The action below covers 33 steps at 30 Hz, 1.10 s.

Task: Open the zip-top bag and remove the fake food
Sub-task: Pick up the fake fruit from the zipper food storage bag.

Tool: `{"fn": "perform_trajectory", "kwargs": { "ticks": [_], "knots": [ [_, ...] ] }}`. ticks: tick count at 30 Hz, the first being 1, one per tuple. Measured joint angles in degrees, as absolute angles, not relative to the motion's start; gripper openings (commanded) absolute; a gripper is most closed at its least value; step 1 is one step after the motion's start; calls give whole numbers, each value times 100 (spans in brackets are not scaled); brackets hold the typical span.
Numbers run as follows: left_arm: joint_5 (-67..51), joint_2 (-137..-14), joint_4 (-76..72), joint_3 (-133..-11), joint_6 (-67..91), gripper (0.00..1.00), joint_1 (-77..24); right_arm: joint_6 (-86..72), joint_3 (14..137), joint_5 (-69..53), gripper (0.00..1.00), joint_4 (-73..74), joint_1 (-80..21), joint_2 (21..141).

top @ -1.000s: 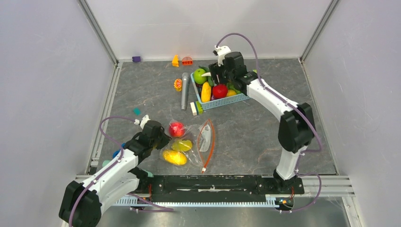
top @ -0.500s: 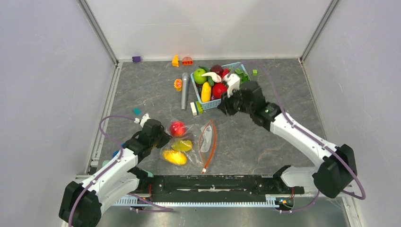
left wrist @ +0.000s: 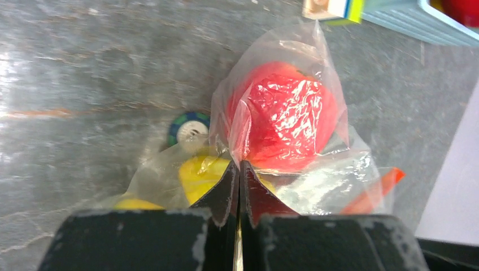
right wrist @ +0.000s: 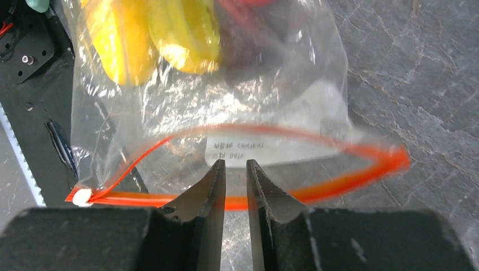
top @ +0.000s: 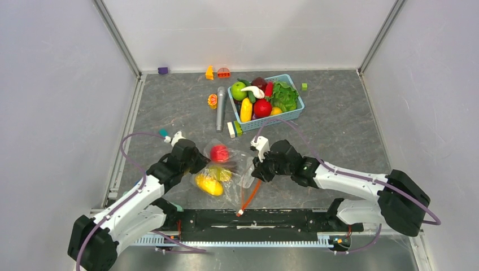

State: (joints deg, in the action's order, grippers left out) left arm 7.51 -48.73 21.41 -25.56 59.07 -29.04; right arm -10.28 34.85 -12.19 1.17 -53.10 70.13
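Observation:
The zip-top bag (top: pixel 234 179) lies at the table's front, clear, with an orange-red zip strip (top: pixel 250 195). It holds the fake food: a red fruit (top: pixel 219 152) and yellow pieces (top: pixel 208 184). My left gripper (top: pixel 199 162) is shut on the bag's closed end, pinching the plastic (left wrist: pixel 240 164) just below the red fruit (left wrist: pixel 285 116). My right gripper (top: pixel 255 169) is at the bag's mouth. Its jaws (right wrist: pixel 236 164) stand a narrow gap apart, with the near run of the zip strip (right wrist: pixel 236 202) crossing that gap. The mouth is spread into a loop.
A light-blue basket (top: pixel 265 122) with a green apple, lettuce and other toy food stands at the back. A grey cylinder (top: pixel 220 108) and a white-green block (top: pixel 233 130) lie left of it. Small toys line the far wall. A blue-green disc (left wrist: pixel 189 129) lies by the bag.
My right arm swung from the basket down to the bag's mouth. My left gripper shifted slightly right with the bag, and the zip strip stretched toward the front edge.

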Motion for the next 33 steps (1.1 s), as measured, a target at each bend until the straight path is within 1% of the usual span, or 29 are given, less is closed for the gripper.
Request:
{"fn": "perform_trajectory", "kwargs": {
  "ticks": [6, 10, 22, 25, 26, 29, 33],
  "knots": [
    [1079, -4932, 2265, -3124, 6136, 2, -3800, -1133, 3153, -1260, 26, -834, -5476, 7290],
    [1334, -5098, 2263, -3332, 6278, 2, -4226, -1210, 2989, -1249, 26, -1249, -5568, 7437],
    [1946, -5127, 2696, -3345, 6412, 2, -4338, -1365, 2558, -1026, 33, -1726, -5627, 7437],
    [2064, -5127, 2770, -3334, 6414, 2, -4338, -1374, 2432, -1031, 37, -1750, -5651, 7365],
    [2119, -5116, 2779, -3242, 6436, 2, -4338, -1369, 2292, -1057, 41, -1752, -5664, 7253],
    [2141, -5096, 2724, -3118, 6486, 2, -4338, -1369, 2250, -1164, 45, -1796, -5684, 7242],
    [2147, -5085, 2757, -2829, 6580, 2, -4338, -1365, 2200, -1380, 47, -1927, -5817, 7249]
  ]
}}
